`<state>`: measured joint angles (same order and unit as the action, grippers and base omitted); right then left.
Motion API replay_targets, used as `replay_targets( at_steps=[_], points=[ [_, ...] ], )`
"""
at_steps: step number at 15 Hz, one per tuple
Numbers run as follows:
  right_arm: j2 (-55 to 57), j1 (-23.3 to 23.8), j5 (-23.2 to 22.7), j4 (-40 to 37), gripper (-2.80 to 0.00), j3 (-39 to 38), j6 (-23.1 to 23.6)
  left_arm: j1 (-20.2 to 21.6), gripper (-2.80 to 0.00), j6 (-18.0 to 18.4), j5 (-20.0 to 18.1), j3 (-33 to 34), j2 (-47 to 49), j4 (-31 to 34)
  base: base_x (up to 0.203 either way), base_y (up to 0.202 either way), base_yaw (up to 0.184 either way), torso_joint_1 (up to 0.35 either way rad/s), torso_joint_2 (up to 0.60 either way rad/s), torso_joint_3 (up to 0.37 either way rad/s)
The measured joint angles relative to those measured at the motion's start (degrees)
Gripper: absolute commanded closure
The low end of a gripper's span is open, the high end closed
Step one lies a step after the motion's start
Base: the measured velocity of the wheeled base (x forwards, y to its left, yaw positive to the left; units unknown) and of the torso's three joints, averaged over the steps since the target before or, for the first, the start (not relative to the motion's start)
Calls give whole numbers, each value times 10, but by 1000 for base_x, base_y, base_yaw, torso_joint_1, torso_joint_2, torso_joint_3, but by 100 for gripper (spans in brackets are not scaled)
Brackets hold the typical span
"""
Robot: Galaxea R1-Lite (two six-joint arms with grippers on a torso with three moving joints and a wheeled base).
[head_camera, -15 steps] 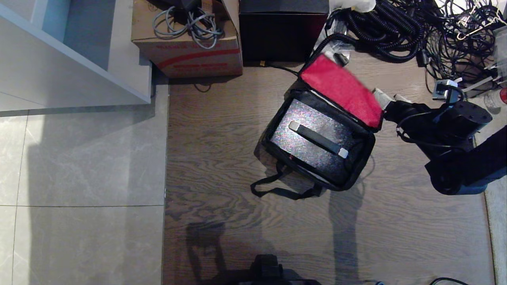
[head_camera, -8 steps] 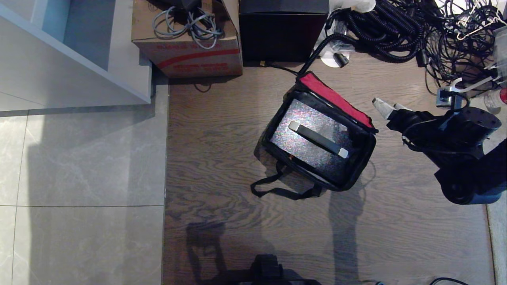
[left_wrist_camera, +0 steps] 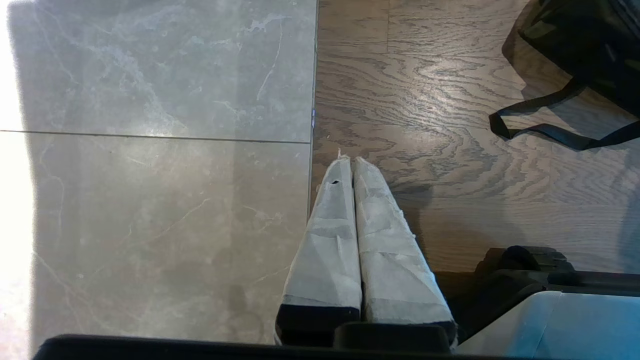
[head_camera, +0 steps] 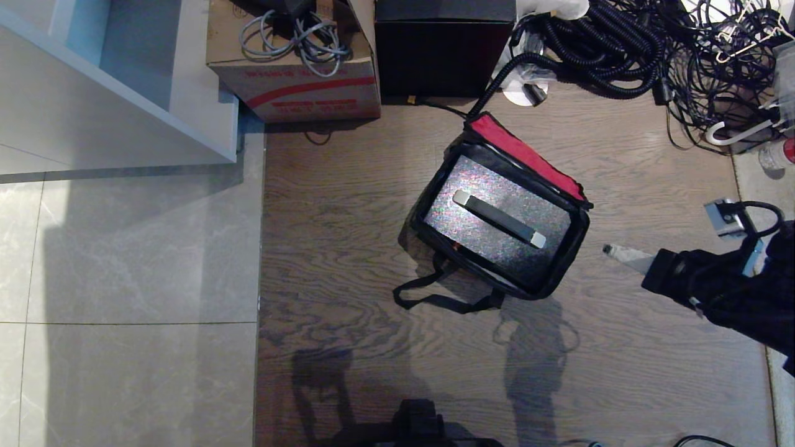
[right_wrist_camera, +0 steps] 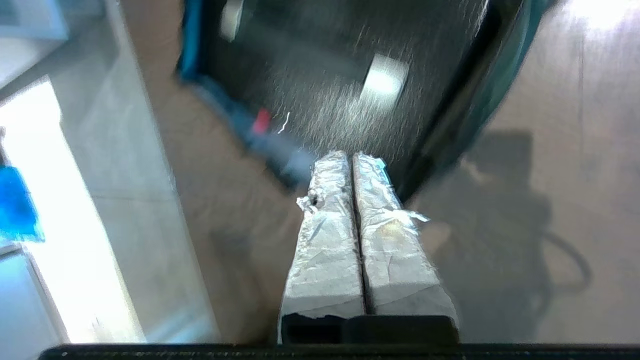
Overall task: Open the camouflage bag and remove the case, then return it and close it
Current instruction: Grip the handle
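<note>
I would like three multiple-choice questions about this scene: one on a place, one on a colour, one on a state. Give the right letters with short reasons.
1. Where is the black speckled hard case?
A. inside the open camouflage bag
B. on the brown cardboard box
C. in a gripper

2. What colour is the inner face of the bag's folded-back lid?
A. blue
B. red
C. yellow

3. How does the right gripper stand?
A. shut on the case handle
B. wide open
C. shut, empty, beside the bag

Answers: 1 A, the case lies within the bag's black walls. 2 B, a red strip shows along the far edge. 3 C, its taped fingers meet with nothing between them.
</note>
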<state>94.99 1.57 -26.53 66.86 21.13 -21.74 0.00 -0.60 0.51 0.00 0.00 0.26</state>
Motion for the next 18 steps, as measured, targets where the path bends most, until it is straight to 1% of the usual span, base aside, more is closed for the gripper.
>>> replay_targets(
  at_steps=[2, 4, 7, 9, 11, 13, 14, 15, 16, 17, 18],
  points=[
    [-93, -5, -6, -68, 0, -52, 15, 0, 0, 0, 0, 0, 0, 0, 0, 0, 0, 0, 0, 0],
    [-199, -7, -5, -140, 0, -102, 45, 0, 0, 0, 0, 0, 0, 0, 0, 0, 0, 0, 0, 0],
    [-361, -12, 23, -262, 0, -174, 111, 0, 0, 0, 0, 0, 0, 0, 0, 0, 0, 0, 0, 0],
    [-463, -17, 49, -339, 0, -201, 141, 0, 0, 0, 0, 0, 0, 0, 0, 0, 0, 0, 0, 0],
    [-560, -26, 95, -427, 0, -209, 159, 0, 0, 0, 0, 0, 0, 0, 0, 0, 0, 0, 0, 0],
    [-637, -41, 181, -507, 0, -211, 177, 0, 0, 0, 0, 0, 0, 0, 0, 0, 0, 0, 0, 0],
    [-670, -47, 219, -533, 0, -211, 200, 0, 0, 0, 0, 0, 0, 0, 0, 0, 0, 0, 0, 0],
    [-703, -48, 242, -555, 0, -211, 227, 0, 0, 0, 0, 0, 0, 0, 0, 0, 0, 0, 0, 0],
    [-735, -46, 253, -578, 0, -211, 250, 0, 0, 0, 0, 0, 0, 0, 0, 0, 0, 0, 0, 0],
    [-760, -43, 257, -592, 0, -211, 261, 0, 0, 0, 0, 0, 0, 0, 0, 0, 0, 0, 0, 0],
    [-783, -40, 260, -595, 0, -211, 262, 0, 0, 0, 0, 0, 0, 0, 0, 0, 0, 0, 0, 0]
  ],
)
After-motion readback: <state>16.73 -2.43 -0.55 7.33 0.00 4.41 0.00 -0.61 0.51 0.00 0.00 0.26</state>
